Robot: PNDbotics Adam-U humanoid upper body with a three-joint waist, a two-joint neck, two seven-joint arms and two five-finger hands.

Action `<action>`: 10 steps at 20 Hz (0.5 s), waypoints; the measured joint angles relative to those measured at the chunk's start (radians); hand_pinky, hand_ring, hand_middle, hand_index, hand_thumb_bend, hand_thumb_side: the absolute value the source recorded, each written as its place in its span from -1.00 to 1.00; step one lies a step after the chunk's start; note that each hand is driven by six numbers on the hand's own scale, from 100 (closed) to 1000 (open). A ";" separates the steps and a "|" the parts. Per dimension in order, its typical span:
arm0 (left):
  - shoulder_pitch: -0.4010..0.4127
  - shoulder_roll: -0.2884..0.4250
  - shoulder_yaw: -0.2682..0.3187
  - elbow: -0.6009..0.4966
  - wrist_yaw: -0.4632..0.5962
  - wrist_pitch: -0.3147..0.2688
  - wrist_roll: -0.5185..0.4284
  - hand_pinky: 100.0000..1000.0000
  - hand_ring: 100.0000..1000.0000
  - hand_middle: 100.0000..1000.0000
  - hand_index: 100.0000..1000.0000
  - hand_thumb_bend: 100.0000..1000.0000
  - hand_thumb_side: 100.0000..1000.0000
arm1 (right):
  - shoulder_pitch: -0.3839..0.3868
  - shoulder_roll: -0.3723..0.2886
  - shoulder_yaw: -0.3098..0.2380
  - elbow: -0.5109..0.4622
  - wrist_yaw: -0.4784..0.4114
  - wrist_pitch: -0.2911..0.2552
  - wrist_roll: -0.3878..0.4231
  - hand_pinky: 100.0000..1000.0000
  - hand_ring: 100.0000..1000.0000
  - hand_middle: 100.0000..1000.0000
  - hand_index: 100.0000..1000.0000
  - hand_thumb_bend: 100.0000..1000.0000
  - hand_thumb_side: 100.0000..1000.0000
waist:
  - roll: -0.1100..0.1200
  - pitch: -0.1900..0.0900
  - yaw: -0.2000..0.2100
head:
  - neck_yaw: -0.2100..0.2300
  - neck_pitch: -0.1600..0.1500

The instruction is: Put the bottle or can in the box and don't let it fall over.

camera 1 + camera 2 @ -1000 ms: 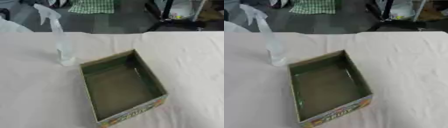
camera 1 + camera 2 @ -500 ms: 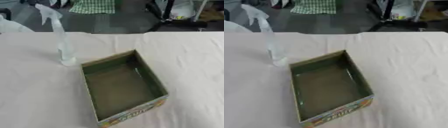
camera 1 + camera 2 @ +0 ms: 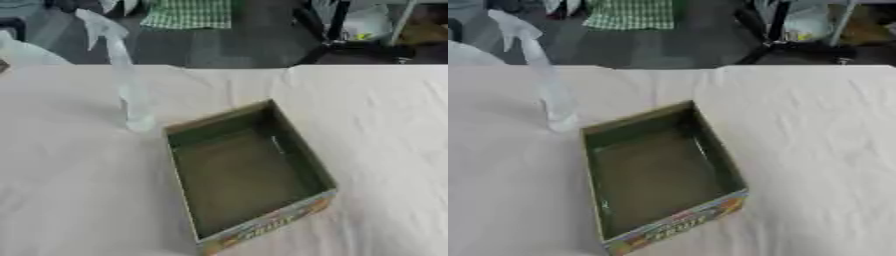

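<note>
Here, upright just beside the far left corner of the open box (image 3: 249, 177): clear spray bottle (image 3: 122, 82). No hand showing, state untellable.

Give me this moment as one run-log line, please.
spray bottle: upright on table, beside box's far-left corner | box: open, empty | hands: not in view

A clear spray bottle (image 3: 122, 80) stands upright just beside the far-left corner of an open, empty green box (image 3: 245, 175); box askew.
</note>
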 measured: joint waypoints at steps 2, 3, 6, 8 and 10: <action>-0.023 0.008 -0.023 0.000 0.050 0.039 0.006 0.51 1.00 0.94 0.63 0.46 0.21 | 0.000 0.000 0.001 0.000 -0.001 0.001 0.001 0.66 0.83 1.00 1.00 -1.00 0.31 | 0.000 -0.004 0.000 | 0.000 0.003; -0.034 0.011 -0.036 0.000 0.078 0.058 0.008 0.48 1.00 0.90 0.69 0.45 0.20 | 0.000 0.000 0.003 0.000 -0.001 0.001 0.001 0.66 0.82 1.00 1.00 -1.00 0.31 | 0.000 -0.005 0.000 | 0.000 0.003; -0.068 0.015 -0.076 0.000 0.173 0.105 0.009 0.17 0.96 0.68 0.83 0.43 0.18 | 0.000 0.000 0.006 0.000 -0.002 0.002 0.002 0.66 0.83 1.00 1.00 -1.00 0.31 | 0.000 -0.006 -0.001 | 0.001 0.003; -0.084 0.015 -0.098 0.000 0.245 0.123 0.011 -0.06 0.80 0.49 0.89 0.44 0.16 | 0.000 0.000 0.006 0.000 -0.002 0.002 0.002 0.66 0.83 1.00 1.00 -1.00 0.31 | 0.000 -0.006 -0.002 | 0.003 0.003; -0.096 0.014 -0.115 0.000 0.319 0.135 0.019 -0.23 0.64 0.28 0.94 0.43 0.15 | 0.000 0.000 0.006 0.000 -0.002 0.002 0.002 0.66 0.83 1.00 1.00 -1.00 0.31 | 0.000 -0.006 -0.002 | 0.005 0.003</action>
